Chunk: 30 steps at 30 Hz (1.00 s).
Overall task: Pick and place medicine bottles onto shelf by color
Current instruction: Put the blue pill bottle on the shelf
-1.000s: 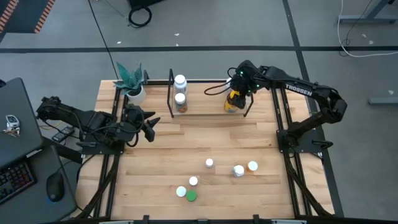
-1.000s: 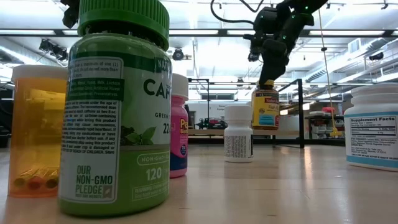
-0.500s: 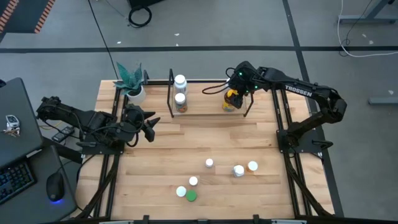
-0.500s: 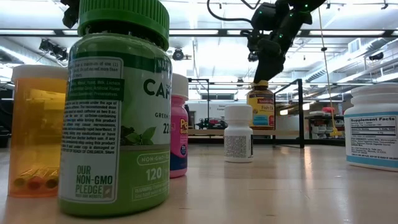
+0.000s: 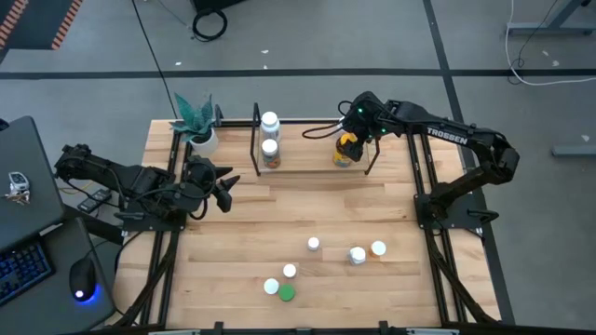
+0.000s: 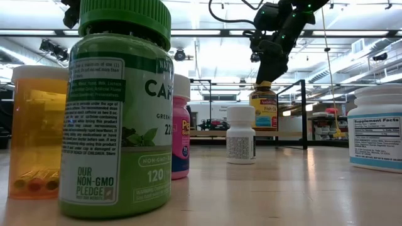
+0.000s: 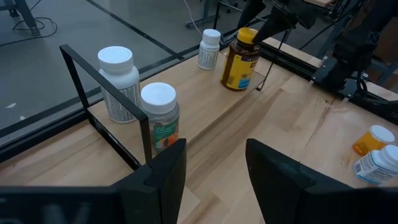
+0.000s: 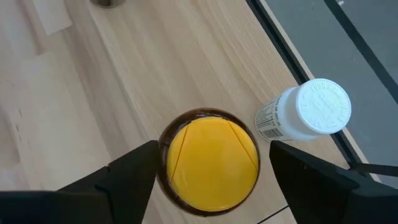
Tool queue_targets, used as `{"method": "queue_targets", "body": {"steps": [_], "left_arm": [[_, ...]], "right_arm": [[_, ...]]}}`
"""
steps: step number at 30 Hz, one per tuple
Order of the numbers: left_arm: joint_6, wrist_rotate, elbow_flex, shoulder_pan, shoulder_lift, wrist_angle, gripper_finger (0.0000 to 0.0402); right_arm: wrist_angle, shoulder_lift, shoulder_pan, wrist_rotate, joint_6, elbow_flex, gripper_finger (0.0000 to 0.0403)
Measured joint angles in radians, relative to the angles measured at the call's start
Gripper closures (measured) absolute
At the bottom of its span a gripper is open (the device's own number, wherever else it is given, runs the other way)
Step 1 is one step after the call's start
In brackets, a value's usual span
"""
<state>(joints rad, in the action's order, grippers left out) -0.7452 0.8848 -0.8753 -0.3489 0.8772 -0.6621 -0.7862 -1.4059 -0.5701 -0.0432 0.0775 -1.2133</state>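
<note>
Five bottles are seen loose on the near part of the counter (image 5: 233,233) in the high view: a green-capped bottle (image 5: 286,293) with a white-capped one (image 5: 271,287) touching it, another white cap (image 5: 290,271) just behind, a lone small white bottle (image 5: 313,244) further in, and a white bottle (image 5: 357,255) standing beside an orange vial (image 5: 378,248) toward the right. None of these is yet placed, so most of the sorting is judged to be left

Farther back, the shelf (image 5: 317,169) is found to carry two white-capped bottles (image 7: 137,99) at its left end and a small white bottle (image 7: 209,48) near the right end. Beside that one the amber bottle with the yellow cap (image 8: 211,160) is standing on the wooden base, with the right hand (image 5: 351,140) directly above it; its fingers (image 8: 130,177) are spread to either side of the cap and are not pressed against it, so this bottle is judged to be set down and free

The left hand (image 5: 222,189) is held idle over the counter's left side, its fingers spread apart with nothing between them
</note>
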Motion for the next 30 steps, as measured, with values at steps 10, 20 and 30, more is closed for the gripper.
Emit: {"method": "queue_targets", "body": {"steps": [10, 20, 30], "left_arm": [[0.000, 0.000, 0.000, 0.000, 0.000, 0.000, 0.0228], [-0.001, 0.000, 0.000, 0.000, 0.000, 0.000, 0.0228], [-0.011, -0.189, 0.000, -0.003, 0.000, 0.004, 0.0228]], "right_arm": [[-0.007, 0.006, 0.000, -0.002, -0.012, -0.038, 0.0034], [-0.056, 0.024, 0.015, 0.020, -0.023, -0.191, 0.0029], [-0.075, 0.080, 0.189, 0.024, -0.162, -0.258, 0.0030]]}}
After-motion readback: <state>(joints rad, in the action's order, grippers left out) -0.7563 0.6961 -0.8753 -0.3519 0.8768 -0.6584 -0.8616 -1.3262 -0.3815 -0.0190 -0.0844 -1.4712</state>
